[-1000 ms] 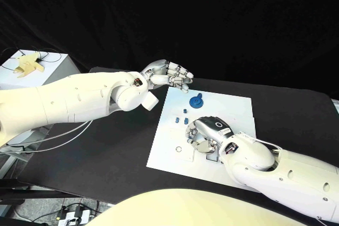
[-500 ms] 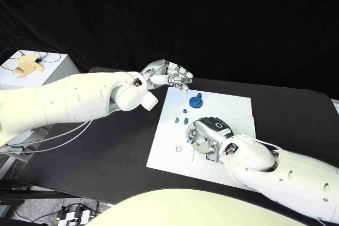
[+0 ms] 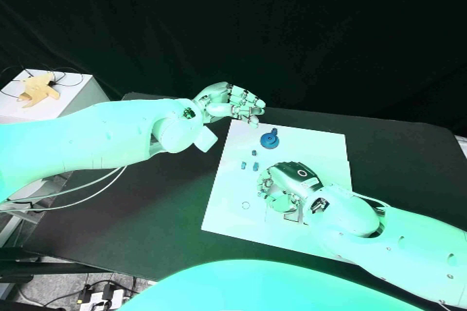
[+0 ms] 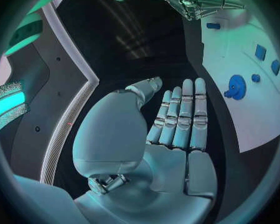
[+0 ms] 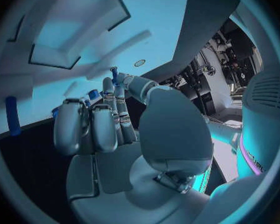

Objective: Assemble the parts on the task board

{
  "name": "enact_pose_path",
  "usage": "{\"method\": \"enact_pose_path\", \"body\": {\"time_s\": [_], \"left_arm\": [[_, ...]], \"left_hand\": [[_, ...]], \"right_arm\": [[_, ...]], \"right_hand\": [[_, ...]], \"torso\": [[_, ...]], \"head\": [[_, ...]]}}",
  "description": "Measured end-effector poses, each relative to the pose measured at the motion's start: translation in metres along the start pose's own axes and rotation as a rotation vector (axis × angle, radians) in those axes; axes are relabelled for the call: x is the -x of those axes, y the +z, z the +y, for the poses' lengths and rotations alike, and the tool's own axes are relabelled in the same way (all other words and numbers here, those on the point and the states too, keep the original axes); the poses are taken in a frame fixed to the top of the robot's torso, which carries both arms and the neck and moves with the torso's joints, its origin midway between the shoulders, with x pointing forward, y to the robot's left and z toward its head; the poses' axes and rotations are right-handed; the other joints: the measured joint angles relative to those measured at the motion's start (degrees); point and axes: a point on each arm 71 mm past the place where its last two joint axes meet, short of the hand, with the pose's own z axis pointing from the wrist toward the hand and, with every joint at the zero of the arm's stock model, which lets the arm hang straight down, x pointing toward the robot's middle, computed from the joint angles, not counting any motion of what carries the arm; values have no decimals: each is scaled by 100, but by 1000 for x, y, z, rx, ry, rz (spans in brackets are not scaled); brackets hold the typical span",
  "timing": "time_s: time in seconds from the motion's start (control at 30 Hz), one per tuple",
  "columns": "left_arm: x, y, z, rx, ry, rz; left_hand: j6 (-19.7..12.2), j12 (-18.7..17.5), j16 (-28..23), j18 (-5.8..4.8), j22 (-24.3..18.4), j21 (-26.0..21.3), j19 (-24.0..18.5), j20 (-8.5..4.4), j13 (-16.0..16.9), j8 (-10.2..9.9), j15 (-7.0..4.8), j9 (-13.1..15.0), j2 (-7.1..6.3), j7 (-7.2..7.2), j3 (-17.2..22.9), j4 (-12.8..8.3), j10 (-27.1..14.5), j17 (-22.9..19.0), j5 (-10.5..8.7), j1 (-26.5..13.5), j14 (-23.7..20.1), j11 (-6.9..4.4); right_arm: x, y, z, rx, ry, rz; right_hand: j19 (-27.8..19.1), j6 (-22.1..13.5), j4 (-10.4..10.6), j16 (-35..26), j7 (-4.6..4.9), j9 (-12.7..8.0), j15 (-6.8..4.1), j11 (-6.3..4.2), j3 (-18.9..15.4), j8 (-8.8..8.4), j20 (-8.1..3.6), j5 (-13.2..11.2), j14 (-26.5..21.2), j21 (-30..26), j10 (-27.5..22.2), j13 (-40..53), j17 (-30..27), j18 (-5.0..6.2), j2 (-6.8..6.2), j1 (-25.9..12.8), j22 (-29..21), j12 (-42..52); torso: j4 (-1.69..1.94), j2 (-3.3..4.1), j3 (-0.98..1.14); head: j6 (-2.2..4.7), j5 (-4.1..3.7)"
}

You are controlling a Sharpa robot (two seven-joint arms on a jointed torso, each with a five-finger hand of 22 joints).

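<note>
No writing could be read on the flat white rectangular task board [image 3: 321,149], which lay mid-tabletop [image 3: 146,210]. A round blue part [image 3: 270,140] with a short stem lay near its far edge. The left hand [image 3: 231,103] hovered off the board's far corner, fingers straight, holding nothing. The right hand [image 3: 284,187] hovered over the board; whether it held anything could not be told.

white rectangular task board [image 3: 321,148]: 1
round blue disc part with stub handle [image 3: 270,140]: 1
small blue block parts: 4 visible [image 3: 242,165] [image 3: 254,166] [image 3: 253,152]
white robot arms: 2
silver many-fingered hands: 2, left [image 3: 231,102], right [image 3: 284,184]
black counter [image 3: 156,196]: 1
</note>
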Motion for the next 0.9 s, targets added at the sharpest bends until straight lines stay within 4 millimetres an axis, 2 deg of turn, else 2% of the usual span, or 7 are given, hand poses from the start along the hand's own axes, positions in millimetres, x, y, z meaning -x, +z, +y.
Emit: {"method": "enact_pose_path", "body": {"time_s": [0.9], "left_arm": [[0,0,0,2,-1,2]], "left_hand": [[0,21,0,0,5,0,-21,21,0,0,0,-8,0,0,0,0,-21,22,0,0,0,21]], "right_arm": [[-2,3,0,-5,-6,8]], "right_hand": [[0,-7,1,0,6,8,0,0,-1,-10,0,-17,0,0,0,0,0,0,24,-23,-3,-24]], "torso": [[5,2,-5]], "head": [[0,-18]]}}
